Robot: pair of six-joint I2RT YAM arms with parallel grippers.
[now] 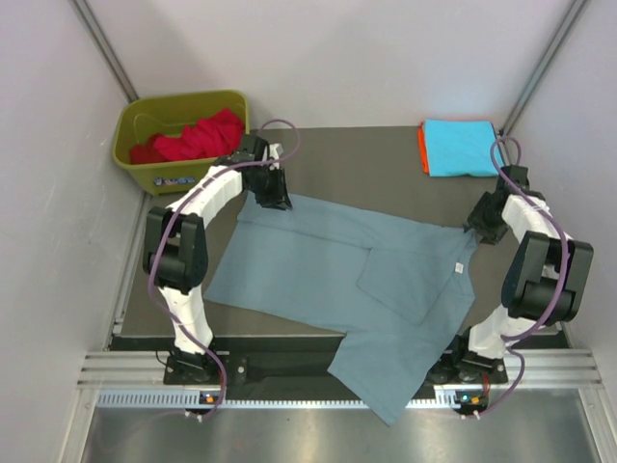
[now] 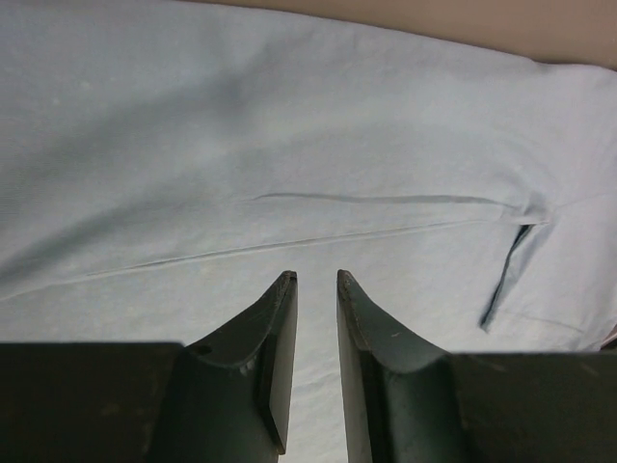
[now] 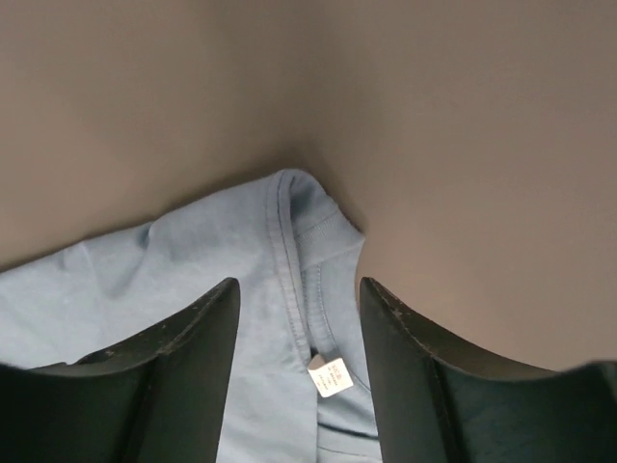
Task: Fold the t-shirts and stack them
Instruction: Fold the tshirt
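Left arm (image 1: 207, 193) and right arm (image 1: 525, 217): white shells, black joints, purple cables (image 1: 280, 122); gripper fingers (image 2: 275, 347) perhaps dark green.

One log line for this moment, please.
grey-blue t-shirt: spread, partly folded, hanging over near edge | left gripper: open over its far corner | right gripper: open over neck label | cyan t-shirt: folded on orange t-shirt

The dark worktop (image 1: 366, 164) carries a grey-blue t-shirt (image 1: 318, 260) spread across its centre, a folded cyan t-shirt (image 1: 461, 147) over an orange t-shirt (image 1: 421, 147) at one o'clock, and an olive bin (image 1: 154, 174) at eleven.
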